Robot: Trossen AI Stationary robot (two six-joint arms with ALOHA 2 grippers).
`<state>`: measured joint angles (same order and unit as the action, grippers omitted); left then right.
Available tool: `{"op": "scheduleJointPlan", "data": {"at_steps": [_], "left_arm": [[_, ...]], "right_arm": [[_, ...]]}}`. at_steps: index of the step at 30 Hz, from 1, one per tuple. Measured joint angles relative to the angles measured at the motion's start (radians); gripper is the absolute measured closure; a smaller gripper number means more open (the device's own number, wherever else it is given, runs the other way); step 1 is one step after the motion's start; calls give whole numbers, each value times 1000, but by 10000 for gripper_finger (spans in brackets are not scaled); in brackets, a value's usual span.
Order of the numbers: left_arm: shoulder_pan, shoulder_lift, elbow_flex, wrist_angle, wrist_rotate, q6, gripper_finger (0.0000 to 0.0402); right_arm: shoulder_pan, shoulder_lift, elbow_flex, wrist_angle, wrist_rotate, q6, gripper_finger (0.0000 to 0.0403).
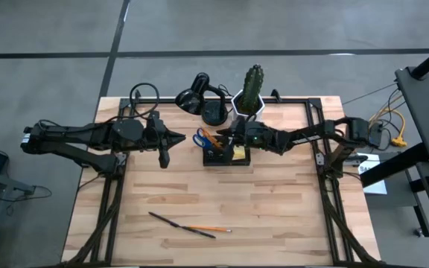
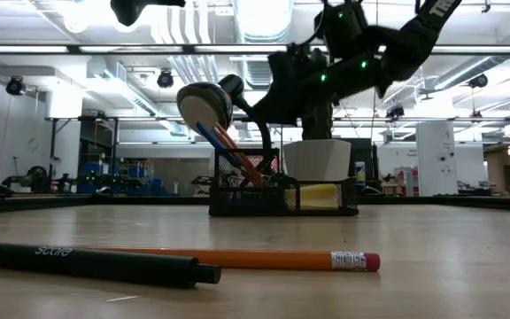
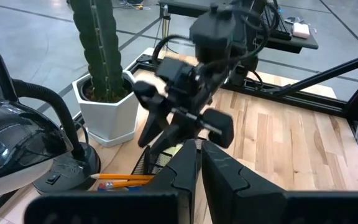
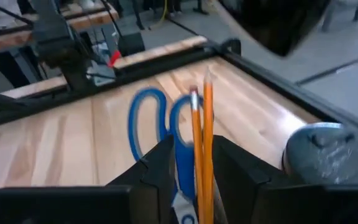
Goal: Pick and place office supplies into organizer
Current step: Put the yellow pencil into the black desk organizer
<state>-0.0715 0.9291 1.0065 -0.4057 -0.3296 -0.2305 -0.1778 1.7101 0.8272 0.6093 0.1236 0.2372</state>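
The black organizer (image 1: 226,155) stands mid-table. A yellow sticky pad (image 2: 319,196) sits in its right compartment. Blue-handled scissors (image 4: 146,124) and two orange pencils (image 4: 202,134) stand in its left one, leaning on the rim. My right gripper (image 4: 191,167) hovers open just above the organizer (image 2: 282,197). Its fingers stand to the right of the pencils' upper ends. My left gripper (image 1: 171,138) waits shut, raised, left of the organizer. A dark pen (image 1: 171,220) and an orange pencil (image 1: 208,228) lie on the near part of the table.
A black desk lamp (image 1: 199,100) and a white hexagonal pot with a cactus (image 1: 250,95) stand right behind the organizer, close to my right gripper. Black frame rails (image 1: 322,160) run along the table's sides. Bare wood lies around the pen and pencil.
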Motion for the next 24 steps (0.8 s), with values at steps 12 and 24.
{"op": "scheduleJointPlan", "data": {"at_steps": [12,24], "left_arm": [[0,0,0,0,0,1,394],[0,0,0,-1,0,2,394]], "right_arm": [[81,-224,0,-65,-52,-29,294],[165,-505,0,-309,-158,-5,320]]}}
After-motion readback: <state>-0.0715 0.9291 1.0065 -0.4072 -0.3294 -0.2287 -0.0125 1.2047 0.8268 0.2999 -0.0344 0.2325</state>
